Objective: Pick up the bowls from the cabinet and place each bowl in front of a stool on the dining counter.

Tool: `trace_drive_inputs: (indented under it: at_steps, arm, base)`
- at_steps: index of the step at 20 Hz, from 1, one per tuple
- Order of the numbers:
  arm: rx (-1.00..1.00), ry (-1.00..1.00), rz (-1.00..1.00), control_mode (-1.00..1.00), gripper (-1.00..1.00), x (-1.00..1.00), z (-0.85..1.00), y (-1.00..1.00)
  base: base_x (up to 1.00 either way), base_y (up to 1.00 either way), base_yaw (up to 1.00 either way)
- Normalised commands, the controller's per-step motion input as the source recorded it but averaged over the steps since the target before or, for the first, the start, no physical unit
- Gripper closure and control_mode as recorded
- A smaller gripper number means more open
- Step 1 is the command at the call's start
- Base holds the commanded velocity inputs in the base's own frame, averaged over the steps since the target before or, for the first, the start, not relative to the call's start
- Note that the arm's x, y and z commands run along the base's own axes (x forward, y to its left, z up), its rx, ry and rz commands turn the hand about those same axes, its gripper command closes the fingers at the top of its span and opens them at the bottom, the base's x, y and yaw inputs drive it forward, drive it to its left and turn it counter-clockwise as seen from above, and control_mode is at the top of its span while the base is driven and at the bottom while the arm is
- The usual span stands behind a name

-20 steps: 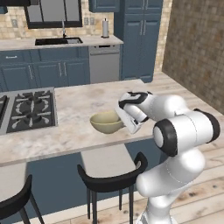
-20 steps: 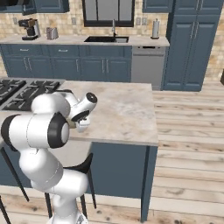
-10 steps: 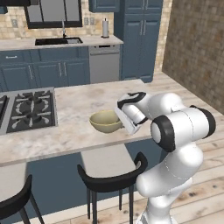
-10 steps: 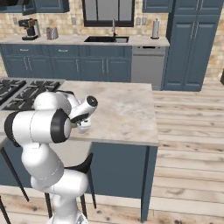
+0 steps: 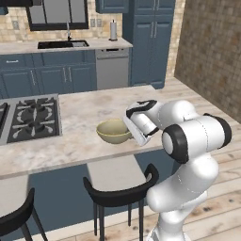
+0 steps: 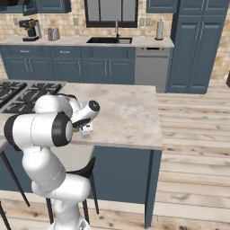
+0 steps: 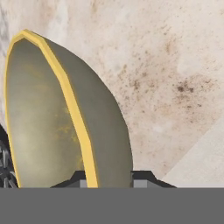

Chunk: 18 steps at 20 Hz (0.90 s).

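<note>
Already over the island, the scene reads from the black gas cooktop [image 5: 30,117] on the left, across the long beige marbled stone dining counter [image 5: 84,146], to the olive-beige round bowl with a yellowish rim [image 5: 114,131], which sits low at the counter's near edge, above the black curved-back stool [image 5: 120,193]. Right of it, the two-finger gripper [image 5: 135,131] pinches the bowl's rim, as the hand view confirms [image 7: 65,87]. Judging by this, the placing step is in hand; whether the bowl rests fully on the stone I cannot tell. Next comes letting go, lifting clear, and returning for the other bowl.
</note>
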Motion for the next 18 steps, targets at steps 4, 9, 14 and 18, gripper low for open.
trace_drive_inputs:
  at_steps: [4, 9, 14, 18]
  arm:
    - [0.00, 0.00, 0.00, -1.00, 1.00, 0.00, 0.00, 0.00]
    - [0.00, 0.00, 0.00, -1.00, 1.00, 0.00, 0.00, 0.00]
    - [0.00, 0.00, 0.00, -1.00, 1.00, 0.00, 0.00, 0.00]
    - [0.00, 0.00, 0.00, -1.00, -1.00, 0.00, 0.00, 0.00]
  base:
    - [0.00, 0.00, 0.00]
    - [0.00, 0.00, 0.00]
    - [0.00, 0.00, 0.00]
    - [0.00, 0.00, 0.00]
